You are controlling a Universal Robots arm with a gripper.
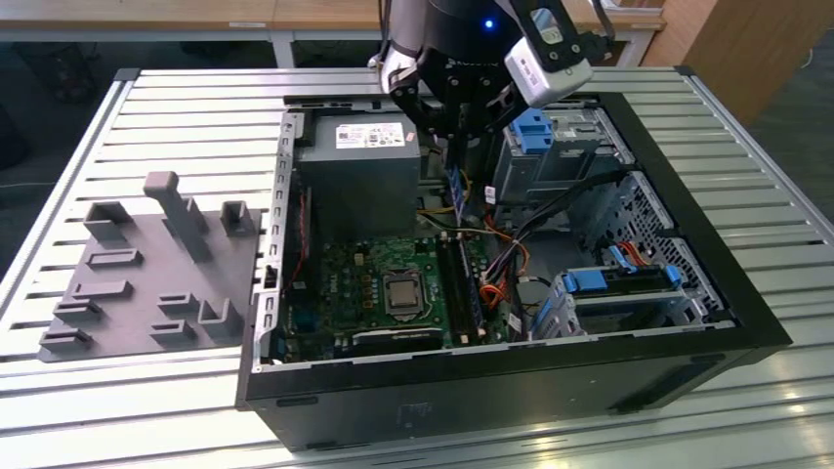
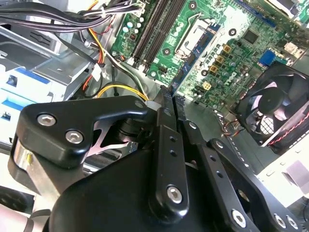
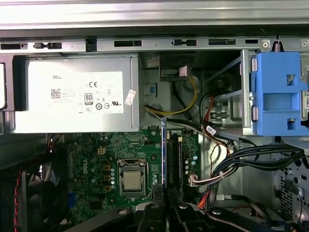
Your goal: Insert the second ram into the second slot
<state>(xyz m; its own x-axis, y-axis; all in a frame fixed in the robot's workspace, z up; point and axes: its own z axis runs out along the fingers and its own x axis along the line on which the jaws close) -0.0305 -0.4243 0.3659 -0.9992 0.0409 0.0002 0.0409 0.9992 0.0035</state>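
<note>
My gripper hangs over the open computer case, shut on the second ram, a thin blue stick held on edge and pointing down toward the motherboard. In the first wrist view the second ram shows edge-on, running out from the black fingers. It lies just beside the long black memory slots, still above the board. In the second wrist view its blue edge stretches from the fingertips across the board, to one side of the slots. I cannot tell which slot it lines up with.
A grey power supply stands close beside the gripper. Blue drive-bay clips and bundled cables crowd the other side. The processor socket sits on the board, and a fan stands beside it. A grey peg fixture lies at the exterior view's left.
</note>
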